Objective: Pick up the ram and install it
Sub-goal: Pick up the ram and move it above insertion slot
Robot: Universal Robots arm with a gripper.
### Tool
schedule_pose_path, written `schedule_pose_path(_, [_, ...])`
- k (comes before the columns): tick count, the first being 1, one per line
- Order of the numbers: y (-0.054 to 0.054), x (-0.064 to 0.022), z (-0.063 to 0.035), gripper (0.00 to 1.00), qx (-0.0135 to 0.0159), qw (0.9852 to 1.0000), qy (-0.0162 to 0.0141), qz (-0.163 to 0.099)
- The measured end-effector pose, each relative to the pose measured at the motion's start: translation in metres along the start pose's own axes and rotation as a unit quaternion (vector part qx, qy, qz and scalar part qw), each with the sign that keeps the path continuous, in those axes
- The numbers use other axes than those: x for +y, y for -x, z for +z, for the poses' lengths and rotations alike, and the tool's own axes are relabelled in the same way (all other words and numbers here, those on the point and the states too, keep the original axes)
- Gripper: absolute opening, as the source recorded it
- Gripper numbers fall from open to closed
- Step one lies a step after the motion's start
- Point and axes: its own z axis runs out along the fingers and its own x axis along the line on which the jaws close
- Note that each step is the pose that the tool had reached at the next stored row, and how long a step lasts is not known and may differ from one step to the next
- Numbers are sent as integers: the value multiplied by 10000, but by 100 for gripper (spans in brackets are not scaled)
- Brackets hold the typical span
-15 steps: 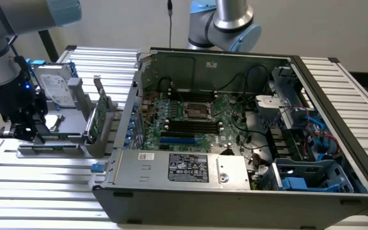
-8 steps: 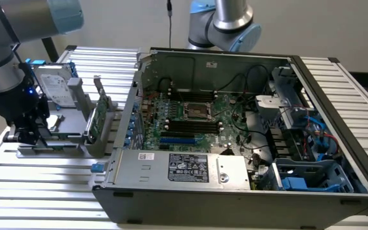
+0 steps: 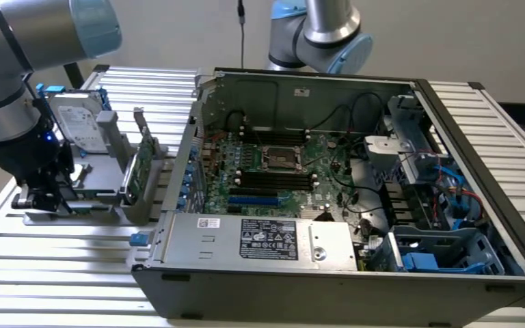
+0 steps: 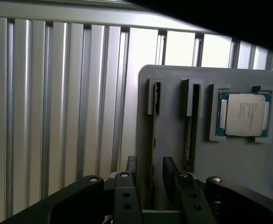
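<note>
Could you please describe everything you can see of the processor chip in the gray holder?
The processor chip is square, with a silvery metal lid bearing faint print, on a green board whose edge shows around the lid. It lies flat, lid toward the wrist camera, in a square recess of the gray holder, beside two narrow slots holding thin boards edge-on. Only the recess touches it; the tool stands apart, at the farther slot.

Wall (image 3: 171,34): plain pale grey.
Counter (image 3: 52,273): silver ribbed metal slats.
Cable (image 3: 241,27): thin, dark, hanging before the wall.
Light: soft, even.
</note>
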Motion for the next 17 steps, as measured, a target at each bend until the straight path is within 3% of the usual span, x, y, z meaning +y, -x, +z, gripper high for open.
schedule_pose_path(2, [0,0,36,36,-7,10000,-6,-8])
schedule_pose_path(4, [-1,0,58,36,-40,10000,-7,-16])
schedule_pose_path(8, [-5,0,91,36,-189,9998,-18,-26])
schedule_pose_path(9, [-11,0,98,36,-213,9998,-20,-26])
schedule_pose_path(17, [-41,5,148,36,-279,9996,14,-26])
